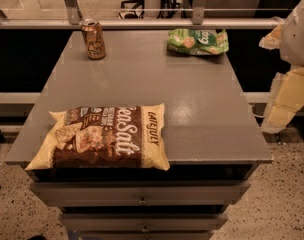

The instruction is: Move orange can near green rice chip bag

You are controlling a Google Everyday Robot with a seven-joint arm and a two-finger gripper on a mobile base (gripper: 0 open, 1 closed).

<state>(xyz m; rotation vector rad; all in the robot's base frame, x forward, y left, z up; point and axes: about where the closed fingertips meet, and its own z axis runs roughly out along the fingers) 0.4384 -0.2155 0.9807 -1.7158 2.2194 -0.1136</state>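
Note:
The orange can [93, 39] stands upright at the far left of the grey table [192, 114]. The green rice chip bag [198, 41] lies flat at the far right of the table, well apart from the can. My gripper [283, 106] hangs off the table's right edge, beyond the bag's side and far from the can. It holds nothing that I can see.
A large brown and yellow "Sea Salt" chip bag [104, 136] lies at the table's near left edge. Drawers [142, 196] sit below the tabletop. A railing and glass [142, 21] run behind the table's far edge.

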